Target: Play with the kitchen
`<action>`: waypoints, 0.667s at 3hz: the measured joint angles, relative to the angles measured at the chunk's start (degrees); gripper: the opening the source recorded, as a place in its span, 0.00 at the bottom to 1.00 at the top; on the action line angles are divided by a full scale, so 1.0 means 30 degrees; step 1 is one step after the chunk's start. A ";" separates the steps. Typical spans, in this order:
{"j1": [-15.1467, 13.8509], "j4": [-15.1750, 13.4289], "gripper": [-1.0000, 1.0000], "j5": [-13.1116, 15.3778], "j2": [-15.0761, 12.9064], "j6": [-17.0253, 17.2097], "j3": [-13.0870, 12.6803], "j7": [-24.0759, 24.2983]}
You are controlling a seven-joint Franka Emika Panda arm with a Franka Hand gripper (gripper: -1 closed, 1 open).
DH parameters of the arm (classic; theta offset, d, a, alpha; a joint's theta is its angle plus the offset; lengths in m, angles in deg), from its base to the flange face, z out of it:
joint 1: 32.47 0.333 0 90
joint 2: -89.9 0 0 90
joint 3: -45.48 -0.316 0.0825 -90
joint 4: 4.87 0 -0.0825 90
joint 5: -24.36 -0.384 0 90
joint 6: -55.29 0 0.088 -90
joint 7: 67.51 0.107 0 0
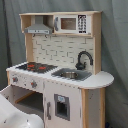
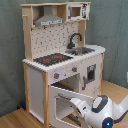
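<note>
The kitchen (image 1: pixel 60 65) (image 2: pixel 60 55) stands upright, long axis vertical, against a grey curtain (image 1: pixel 112 35). It fronts the first exterior view's lower left and the second exterior view's lower right. Its oven door (image 2: pixel 62 102) hangs open. The gripper (image 2: pixel 75 103) sits at the door; cannot tell its claw's state. The arm (image 1: pixel 12 117) is cut off.

No readable text, brand, number or sign in either exterior view. Kitchen (image 1: pixel 60 75) carries a microwave (image 1: pixel 72 23) w/ a dark keypad panel (image 1: pixel 82 23) showing pale dots, prob. buttons, but can't make out any digits. Same panel (image 2: pixel 84 10) in second exterior view: just specks, nothing legible.
</note>
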 joint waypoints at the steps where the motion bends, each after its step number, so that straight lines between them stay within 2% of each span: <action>1: -0.0049 -0.1498 1.00 0.0000 -0.0984 0.0153 0.0231 0.0887; 2: -0.0049 -0.2971 1.00 0.0003 -0.1915 0.0329 0.0472 0.2048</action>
